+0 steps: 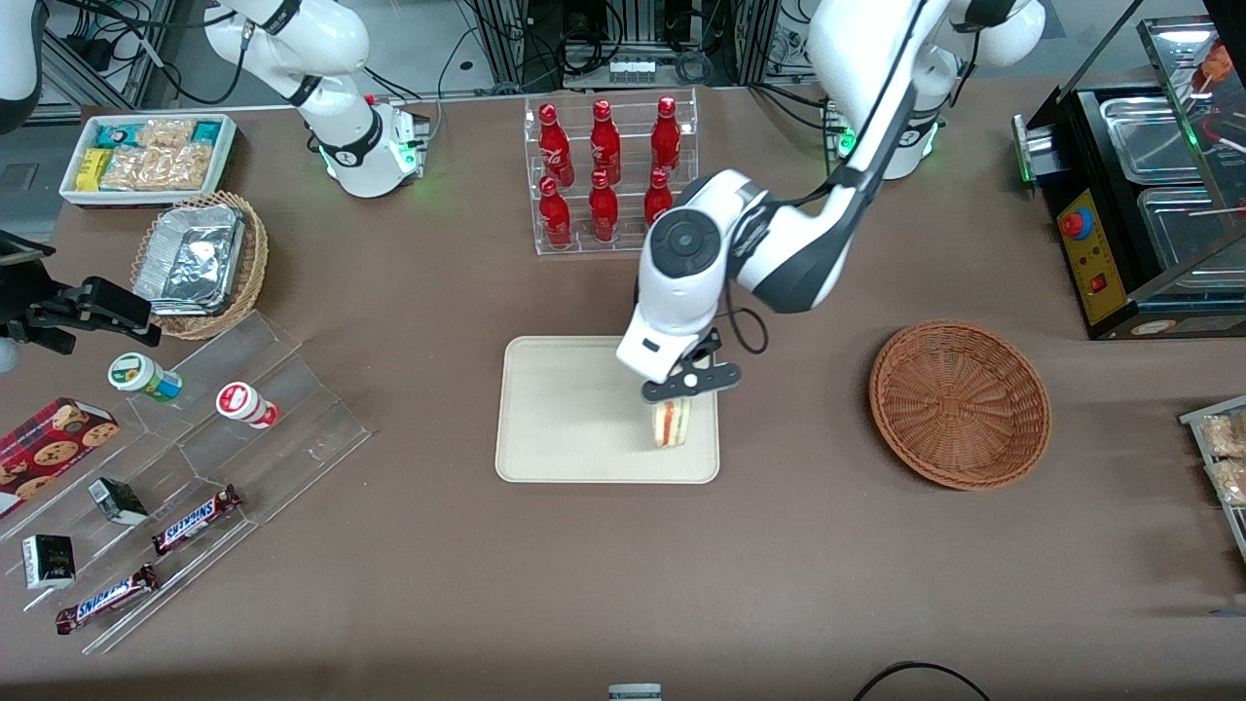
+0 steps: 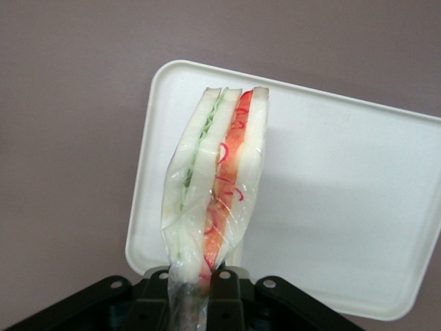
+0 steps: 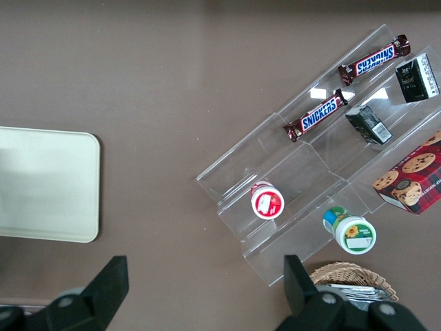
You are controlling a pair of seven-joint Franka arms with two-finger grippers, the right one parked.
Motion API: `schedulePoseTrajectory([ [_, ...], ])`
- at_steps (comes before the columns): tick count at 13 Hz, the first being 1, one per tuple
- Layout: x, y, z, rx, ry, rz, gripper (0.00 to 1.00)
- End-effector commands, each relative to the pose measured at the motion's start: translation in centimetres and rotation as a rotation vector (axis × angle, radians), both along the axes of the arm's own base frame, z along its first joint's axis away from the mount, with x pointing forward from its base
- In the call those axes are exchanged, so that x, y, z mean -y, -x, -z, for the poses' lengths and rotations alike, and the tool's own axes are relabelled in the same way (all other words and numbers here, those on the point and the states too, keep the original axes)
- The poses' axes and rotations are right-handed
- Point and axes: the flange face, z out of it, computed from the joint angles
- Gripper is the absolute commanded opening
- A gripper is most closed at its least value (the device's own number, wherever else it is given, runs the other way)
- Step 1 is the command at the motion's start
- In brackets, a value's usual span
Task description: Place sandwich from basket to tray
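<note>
- The tray (image 1: pixel 574 409) lies on the counter (image 1: pixel 438 584) directly under the jaws; its cream floor spreads out from them toward the parked arm's end and carries nothing. Its rim (image 2: pixel 148 179) shows close beside the hanging sandwich in the wrist view.
- The gripper (image 1: pixel 689 382) hangs over the tray's edge nearest the working arm's end, with its jaws closed narrowly on the sandwich (image 1: pixel 670 423), pinching one corner of the wrapped wedge (image 2: pixel 213 186).
- The sandwich hangs straight down from the jaws, filling edge showing red, orange and green. In the front view its lower end shows against the tray floor, just inside the rim nearest the front camera; whether it actually rests there cannot be told.
- The basket (image 1: pixel 960 404) sits on the counter well apart from the jaws, toward the working arm's end, and holds nothing, so the pick-up and the carry appear done.
- Judged from this, the task is in its last stretch: what seems left is settling the wedge onto the tray, opening the jaws and lifting clear.
- One risk seen here: the wedge is close to the rim, so on release it might tip against or over the edge.
</note>
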Motion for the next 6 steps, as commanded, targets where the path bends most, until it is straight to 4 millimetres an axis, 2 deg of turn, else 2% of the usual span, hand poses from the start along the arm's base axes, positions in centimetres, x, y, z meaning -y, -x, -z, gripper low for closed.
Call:
schedulePoseTrajectory([
  [1, 1.8, -0.1, 2.5, 0.028, -0.009, 0.048, 0.00],
  [4, 2.7, 0.8, 4.4, 0.025, -0.023, 0.072, 0.00],
  [6, 2.6, 0.8, 5.3, 0.031, -0.051, 0.087, 0.00],
])
